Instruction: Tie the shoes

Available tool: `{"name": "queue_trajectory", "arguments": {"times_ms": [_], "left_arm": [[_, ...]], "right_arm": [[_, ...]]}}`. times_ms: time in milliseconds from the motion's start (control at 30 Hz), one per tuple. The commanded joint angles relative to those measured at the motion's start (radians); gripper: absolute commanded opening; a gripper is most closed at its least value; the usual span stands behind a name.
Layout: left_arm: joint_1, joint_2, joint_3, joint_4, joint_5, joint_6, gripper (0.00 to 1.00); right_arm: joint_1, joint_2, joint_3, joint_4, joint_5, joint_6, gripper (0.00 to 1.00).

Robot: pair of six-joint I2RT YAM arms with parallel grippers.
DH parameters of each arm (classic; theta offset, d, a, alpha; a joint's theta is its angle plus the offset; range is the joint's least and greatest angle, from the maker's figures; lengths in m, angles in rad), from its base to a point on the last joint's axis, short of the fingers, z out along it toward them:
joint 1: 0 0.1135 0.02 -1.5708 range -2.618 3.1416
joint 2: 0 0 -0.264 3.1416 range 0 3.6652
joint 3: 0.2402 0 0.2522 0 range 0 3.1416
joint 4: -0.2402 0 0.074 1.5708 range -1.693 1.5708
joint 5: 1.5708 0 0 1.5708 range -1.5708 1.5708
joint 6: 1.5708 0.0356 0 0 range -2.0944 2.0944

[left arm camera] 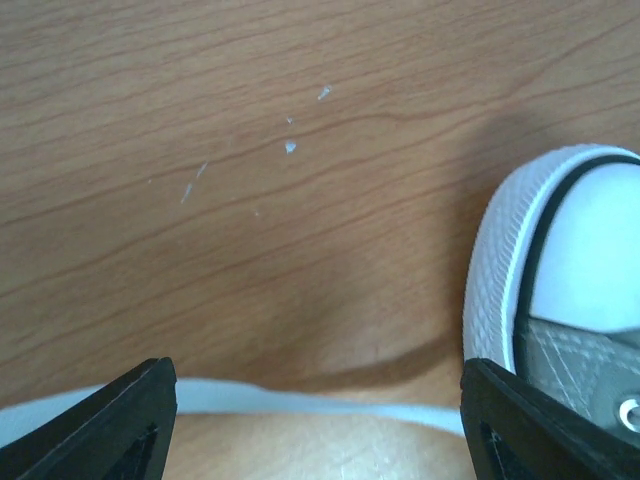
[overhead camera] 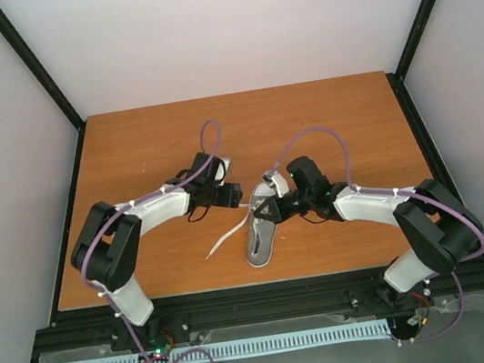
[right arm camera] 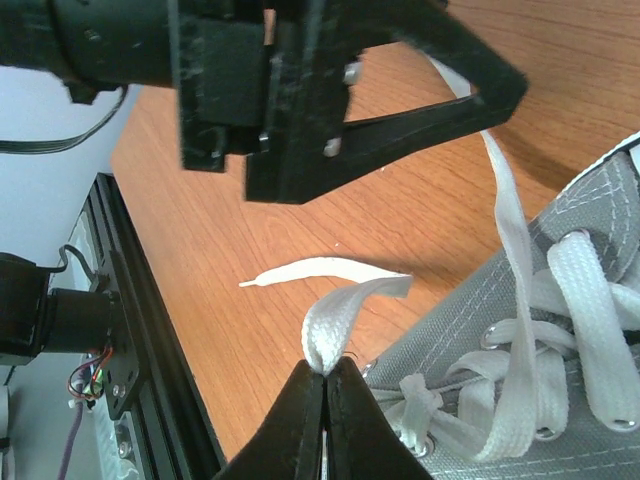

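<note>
The grey sneaker (overhead camera: 261, 241) lies mid-table, its white toe cap pointing away from the arms. My right gripper (overhead camera: 267, 207) sits over its lacing and is shut on a fold of white lace (right arm camera: 352, 308), pinched at the fingertips (right arm camera: 325, 378). That lace's free end (right arm camera: 300, 270) lies on the wood. My left gripper (overhead camera: 235, 197) is just left of the toe and open. A white lace strand (left arm camera: 300, 402) runs across between its two spread fingers, with the toe cap (left arm camera: 590, 250) at the right. The left gripper (right arm camera: 480, 95) also shows in the right wrist view, with the other lace running up to it.
The wooden table (overhead camera: 325, 122) has a black frame rail (overhead camera: 269, 292) along its near edge. A loose lace end (overhead camera: 222, 240) trails on the wood left of the shoe. White walls close in the back and both sides.
</note>
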Motion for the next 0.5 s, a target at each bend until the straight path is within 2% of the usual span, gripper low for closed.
{"name": "queue_trajectory", "arguments": {"times_ms": [0, 267, 467], "left_arm": [[-0.006, 0.072, 0.069, 0.014, -0.013, -0.004, 0.8], [-0.002, 0.135, 0.07, 0.037, -0.002, -0.033, 0.81], [-0.002, 0.078, -0.022, 0.021, 0.008, -0.055, 0.81]], "right_arm": [[0.006, -0.016, -0.009, 0.025, -0.014, -0.006, 0.03], [0.006, -0.025, -0.013, 0.025, -0.018, -0.008, 0.03], [0.006, -0.037, -0.017, 0.018, -0.015, -0.011, 0.03]]}}
